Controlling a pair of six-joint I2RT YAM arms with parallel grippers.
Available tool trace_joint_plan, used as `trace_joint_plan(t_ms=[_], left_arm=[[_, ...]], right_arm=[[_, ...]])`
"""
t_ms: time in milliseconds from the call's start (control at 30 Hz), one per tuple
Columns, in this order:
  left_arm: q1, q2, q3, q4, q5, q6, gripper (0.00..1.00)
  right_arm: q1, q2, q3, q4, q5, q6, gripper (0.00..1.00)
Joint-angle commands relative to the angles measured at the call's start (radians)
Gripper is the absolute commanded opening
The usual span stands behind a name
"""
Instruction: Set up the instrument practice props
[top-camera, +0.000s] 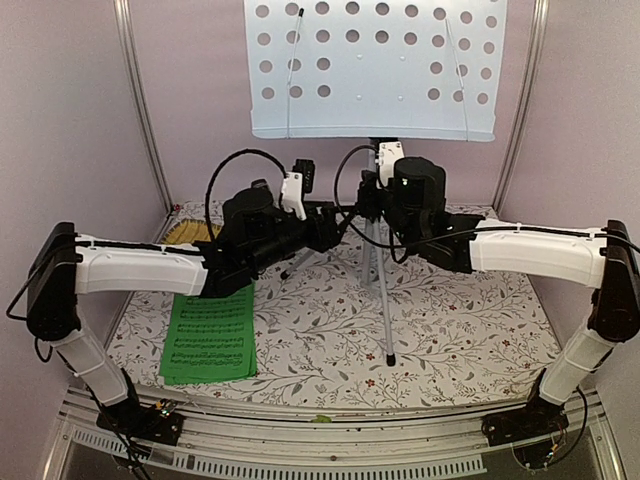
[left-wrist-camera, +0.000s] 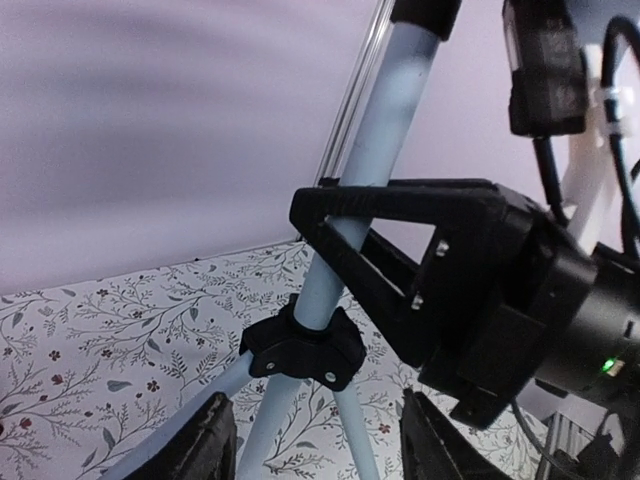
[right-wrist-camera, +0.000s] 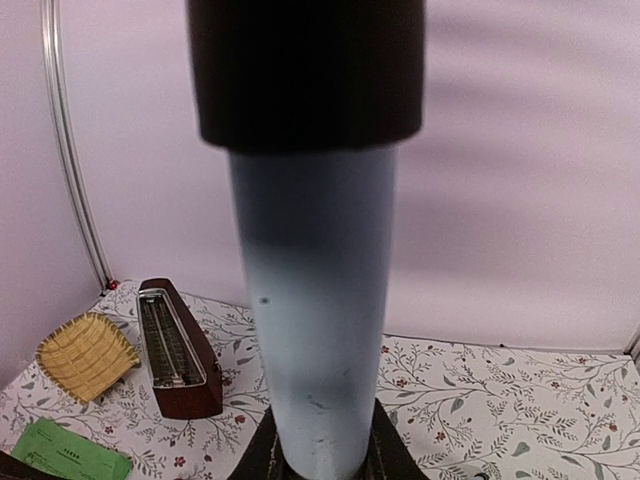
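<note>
Okay, music stand (top-camera: 375, 110) is standing upright at the back-centre of the floral surface (top-camera: 450, 330), with its pale blue perforated desk up top and silver tripod legs (top-camera: 384, 300) spreading below.

Right claw (top-camera: 368, 205) is coming in from the right and clamping the stand's pole (right-wrist-camera: 315, 300) not far under the desk. Its jaws are closing snugly around the pole. In the right wrist view the pole is filling the gap between its fingers (right-wrist-camera: 262, 462).

Left claw (left-wrist-camera: 318, 410) is reaching in from the left, lower on the stand, near the black collar (left-wrist-camera: 305, 350) where the legs are branching off. Its jaws are standing partly open, one finger on each side of the pole and legs. Gaps are showing on both sides, so it is gripping nothing.

Green booklet (top-camera: 210, 335) is lying flat at front left of the surface, its top edge tucking under the left forearm in the overhead view, well apart from the stand.

Metronome (right-wrist-camera: 180, 350) is standing upright at back left, just beside the straw mat (right-wrist-camera: 85, 355), which is curling up at the edges. Can't tell if they are touching. In the overhead view the left arm is hiding the metronome.
</note>
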Motion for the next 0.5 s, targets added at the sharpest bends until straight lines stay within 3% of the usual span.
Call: trace_joint_plan(t_ms=[0,167,467], left_arm=[[-0.044,0.048,0.003,-0.006,-0.083,-0.014,0.55],[-0.051,0.072,-0.004,-0.013,-0.112,-0.054,0.53],[-0.051,0.102,0.043,-0.016,-0.069,0.002,0.55]], right_arm=[[0.020,-0.022,0.132,0.065,0.109,0.016,0.00],[0.053,-0.016,0.153,0.025,0.172,0.057,0.00],[0.054,-0.053,0.103,-0.027,0.077,0.139,0.00]])
